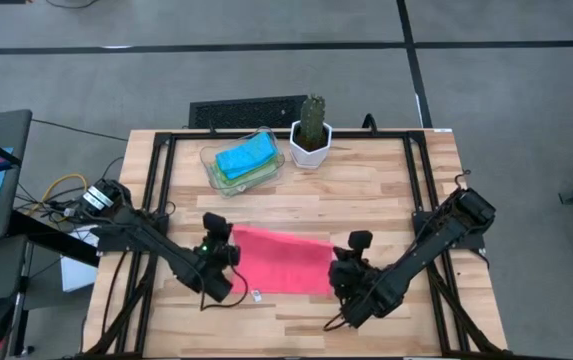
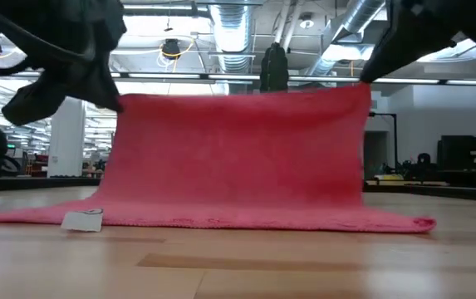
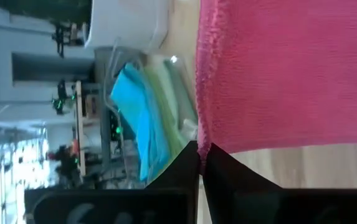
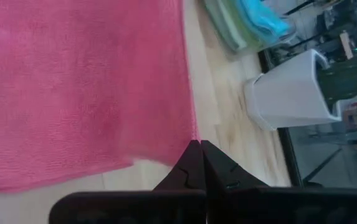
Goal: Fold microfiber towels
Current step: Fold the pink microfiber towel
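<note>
High view: I'm holding the pink towel (image 1: 284, 262) with both arms near the table's front edge; my left gripper (image 1: 218, 283) is sitting at its far-left corner, my right gripper (image 1: 348, 290) at its far-right corner; the towel is running long side left to right between them, its far edge raised above the wooden table (image 1: 366, 185) toward the clear tray (image 1: 209, 160) of already stacked towels (image 1: 244, 158) and the potted cactus (image 1: 311, 130); so the fold direction, as I judge it, is toward me, far edge over to front edge; both arms are equally near, one per corner.

Low view: the pink towel (image 2: 238, 158) is hanging as a raised sheet, top edge stretched level between my two grippers, bottom edge resting on the table (image 2: 238, 266); a small white tag (image 2: 84, 219) is lying at its lower corner.

Left wrist view: my left gripper (image 3: 202, 154) is pinched closed on the towel's (image 3: 284, 74) corner, fingers meeting with cloth between; the blue and green stacked towels (image 3: 142, 118) are showing beyond.

Right wrist view: my right gripper (image 4: 198, 149) is likewise clamped tight on the other corner of the towel (image 4: 78, 87); the white pot (image 4: 287, 93) and tray are lying beyond, close together.
</note>
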Robot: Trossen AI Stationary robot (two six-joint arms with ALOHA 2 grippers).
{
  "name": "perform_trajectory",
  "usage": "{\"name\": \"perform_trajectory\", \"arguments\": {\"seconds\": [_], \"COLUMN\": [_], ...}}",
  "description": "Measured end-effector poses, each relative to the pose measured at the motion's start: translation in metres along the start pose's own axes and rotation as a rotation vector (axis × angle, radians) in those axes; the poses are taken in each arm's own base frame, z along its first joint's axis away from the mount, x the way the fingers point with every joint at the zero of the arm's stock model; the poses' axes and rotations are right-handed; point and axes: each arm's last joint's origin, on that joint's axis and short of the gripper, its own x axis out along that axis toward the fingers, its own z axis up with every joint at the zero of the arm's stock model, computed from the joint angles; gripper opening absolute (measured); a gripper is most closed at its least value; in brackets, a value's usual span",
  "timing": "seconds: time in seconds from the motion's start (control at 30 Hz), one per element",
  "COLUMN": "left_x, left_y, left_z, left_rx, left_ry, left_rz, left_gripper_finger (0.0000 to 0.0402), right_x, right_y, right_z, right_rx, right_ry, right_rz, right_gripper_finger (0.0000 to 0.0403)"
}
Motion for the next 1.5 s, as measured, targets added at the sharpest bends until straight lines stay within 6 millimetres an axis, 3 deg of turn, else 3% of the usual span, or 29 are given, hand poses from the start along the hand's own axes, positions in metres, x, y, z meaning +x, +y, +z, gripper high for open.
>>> {"name": "perform_trajectory", "arguments": {"seconds": [0.2, 0.43, 0.63, 0.93, 1.3, 1.5], "left_x": [0.006, 0.007, -0.005, -0.022, -0.027, -0.029], "left_y": [-0.004, -0.028, -0.039, -0.051, -0.055, -0.056], "left_z": [0.004, 0.001, 0.000, 0.005, 0.011, 0.011], "left_rx": [-0.110, -0.161, -0.196, -0.222, -0.201, -0.203], "left_ry": [0.016, -0.020, -0.033, -0.102, -0.146, -0.135], "left_rz": [-0.081, -0.268, -0.378, -0.533, -0.633, -0.689], "left_gripper_finger": [0.0004, 0.0004, 0.0004, 0.0004, 0.0006, 0.0031], "right_x": [-0.005, 0.003, 0.011, -0.006, -0.004, -0.007], "right_y": [0.007, 0.040, 0.074, 0.075, 0.089, 0.092], "right_z": [0.001, 0.001, -0.010, -0.015, -0.014, -0.015], "right_rx": [0.046, 0.068, 0.030, 0.067, 0.054, 0.053], "right_ry": [-0.014, -0.022, 0.018, -0.001, -0.008, 0.020], "right_rz": [0.046, 0.116, 0.166, 0.191, 0.263, 0.316], "right_gripper_finger": [0.0005, 0.0005, 0.0005, 0.0005, 0.0008, 0.0008]}}
